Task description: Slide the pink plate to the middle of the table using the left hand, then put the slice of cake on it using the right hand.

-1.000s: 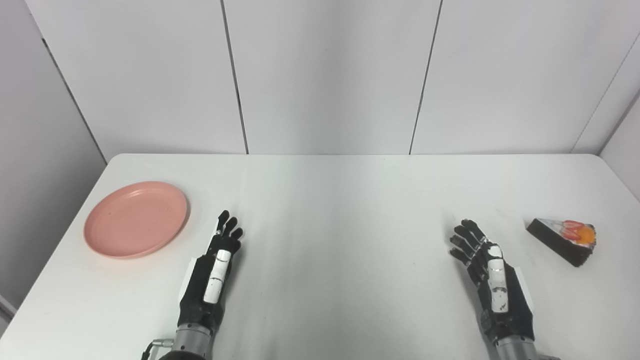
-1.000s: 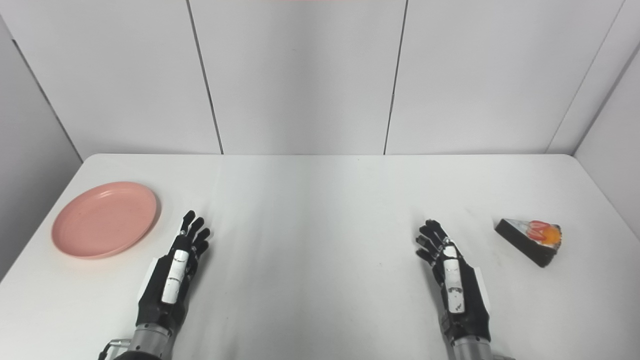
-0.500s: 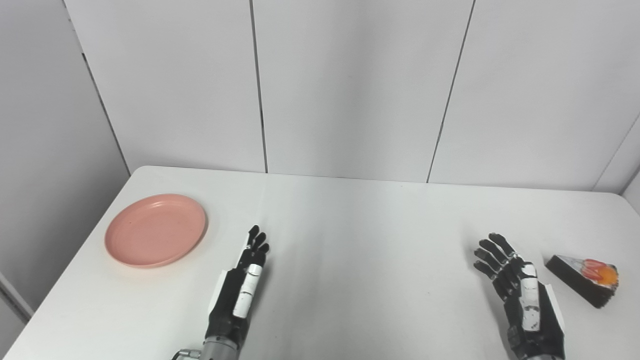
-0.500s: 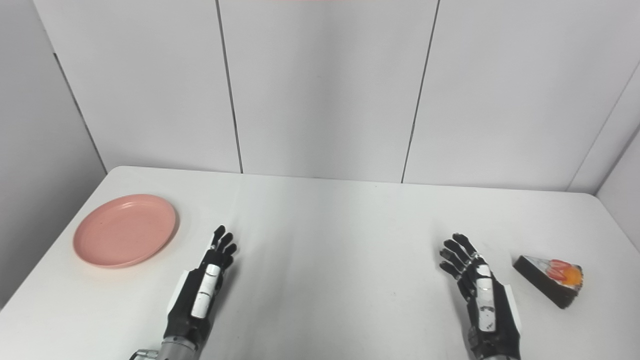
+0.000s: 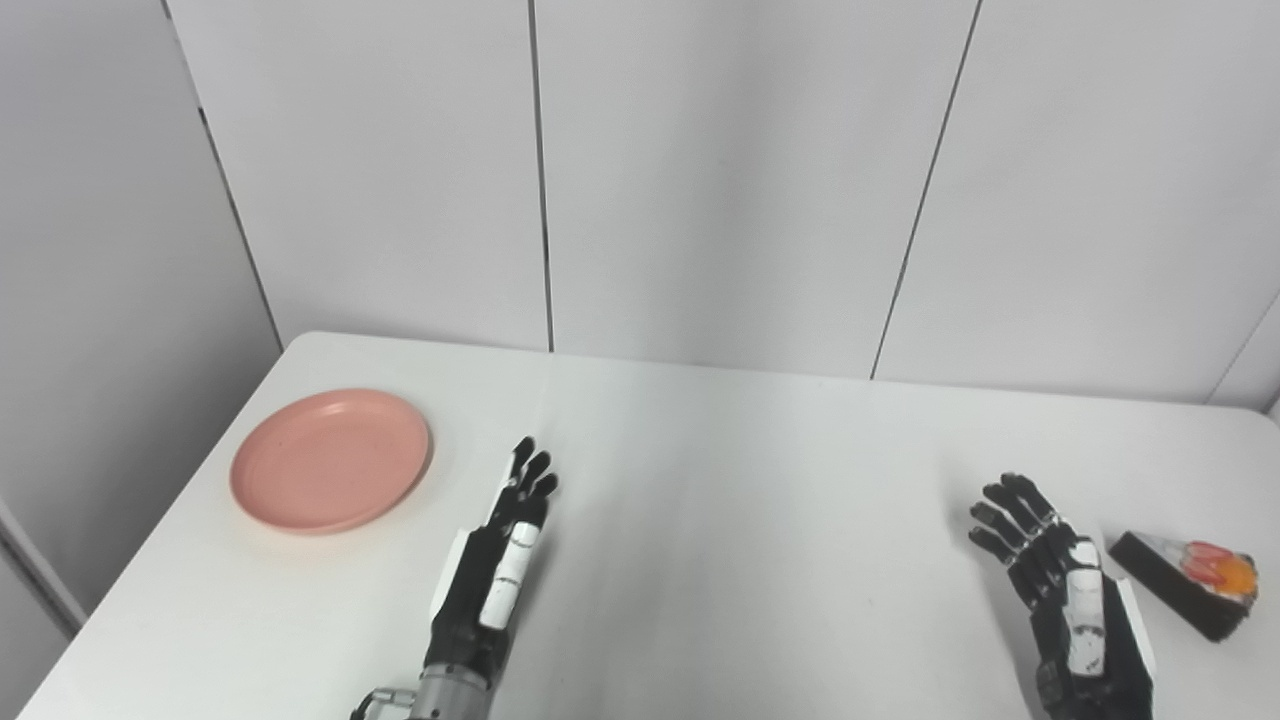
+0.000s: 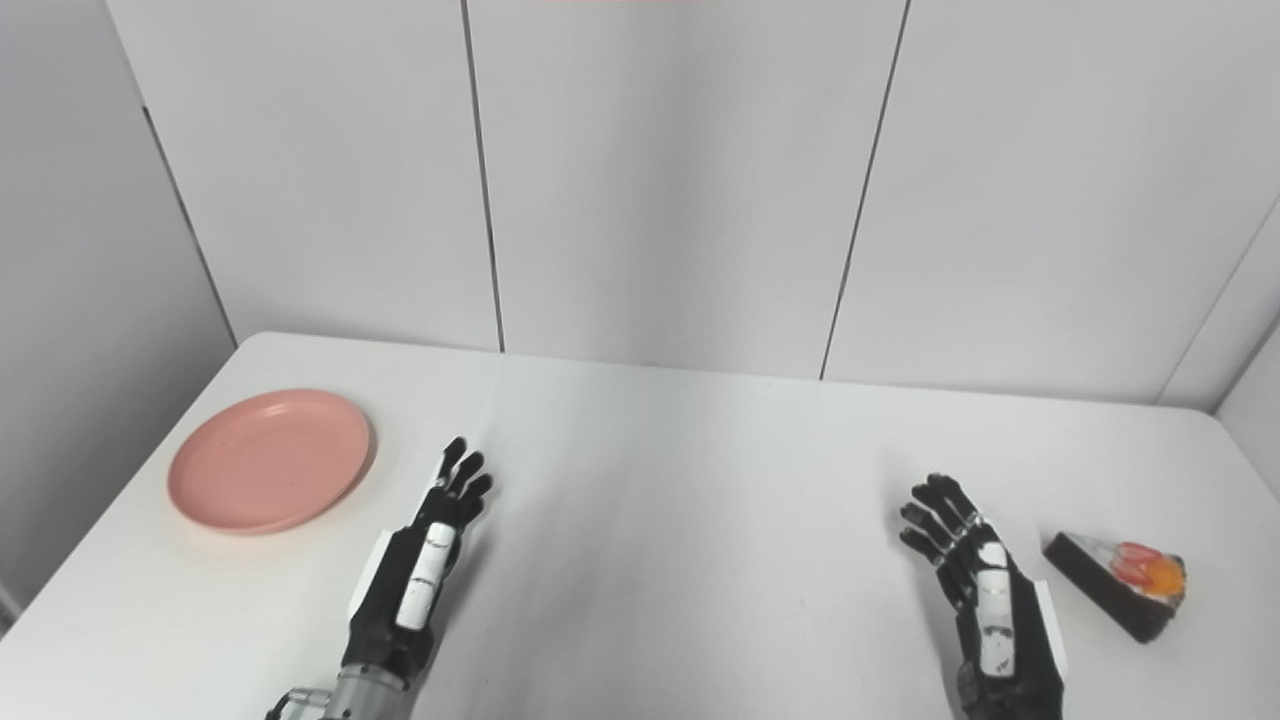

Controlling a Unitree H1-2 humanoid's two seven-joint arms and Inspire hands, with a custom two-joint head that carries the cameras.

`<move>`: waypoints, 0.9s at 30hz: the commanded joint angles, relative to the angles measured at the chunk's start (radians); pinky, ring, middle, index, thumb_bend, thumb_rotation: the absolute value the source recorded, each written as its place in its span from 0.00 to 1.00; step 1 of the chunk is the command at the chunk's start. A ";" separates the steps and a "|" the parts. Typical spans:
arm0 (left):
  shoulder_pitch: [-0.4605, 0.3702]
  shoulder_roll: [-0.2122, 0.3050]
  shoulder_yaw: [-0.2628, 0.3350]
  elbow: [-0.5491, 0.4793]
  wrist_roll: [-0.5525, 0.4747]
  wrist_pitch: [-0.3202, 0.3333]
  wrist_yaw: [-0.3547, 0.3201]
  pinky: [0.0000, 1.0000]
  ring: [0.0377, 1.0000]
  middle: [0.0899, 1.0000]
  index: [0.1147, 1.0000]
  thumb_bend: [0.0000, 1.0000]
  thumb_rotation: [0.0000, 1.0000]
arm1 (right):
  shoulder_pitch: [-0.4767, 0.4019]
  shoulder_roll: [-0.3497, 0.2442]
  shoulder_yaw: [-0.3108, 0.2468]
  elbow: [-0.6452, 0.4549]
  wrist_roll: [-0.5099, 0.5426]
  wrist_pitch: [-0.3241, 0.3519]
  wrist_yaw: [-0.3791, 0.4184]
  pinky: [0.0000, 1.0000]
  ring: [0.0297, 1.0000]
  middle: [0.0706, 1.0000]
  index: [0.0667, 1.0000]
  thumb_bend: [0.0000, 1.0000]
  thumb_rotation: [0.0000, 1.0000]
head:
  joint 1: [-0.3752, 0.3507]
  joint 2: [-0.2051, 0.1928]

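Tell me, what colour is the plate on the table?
The plate is pink, plain with no pattern. The right eye view shows it best.

Two head cams side by side, looking down and forward over the white table [image 5: 720, 480] toward the panelled back wall [image 6: 660, 180], mid range. Both share the whole tabletop; left hand [image 5: 495, 575] and right hand [image 6: 985, 600] enter from the bottom edge.

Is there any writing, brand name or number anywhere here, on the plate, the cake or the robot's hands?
None can be read.
Pink plate: plain, no print.
Slice of cake: only fruit topping, no label.
Left hand and right hand: white patches on black, no lettering legible.
Table and wall panels: blank.
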 commanded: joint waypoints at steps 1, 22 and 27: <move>-0.004 -0.007 0.013 -0.054 -0.038 -0.030 0.008 0.96 0.94 0.95 0.99 0.80 0.91 | 0.088 0.032 -0.001 0.092 0.033 0.017 0.015 0.81 0.81 0.82 0.81 0.87 0.96 | 0.002 0.000; -0.386 0.265 0.215 0.108 -0.050 -0.177 0.051 0.88 0.84 0.84 0.84 0.83 0.91 | 0.067 0.051 -0.009 0.162 0.052 -0.040 0.034 0.76 0.78 0.78 0.78 0.88 0.92 | 0.001 -0.023; -0.461 0.368 0.242 0.299 0.015 -0.228 0.090 0.91 0.87 0.85 0.87 0.89 0.94 | 0.071 0.047 -0.009 0.161 0.057 -0.039 0.044 0.78 0.78 0.80 0.78 0.89 0.93 | 0.016 -0.019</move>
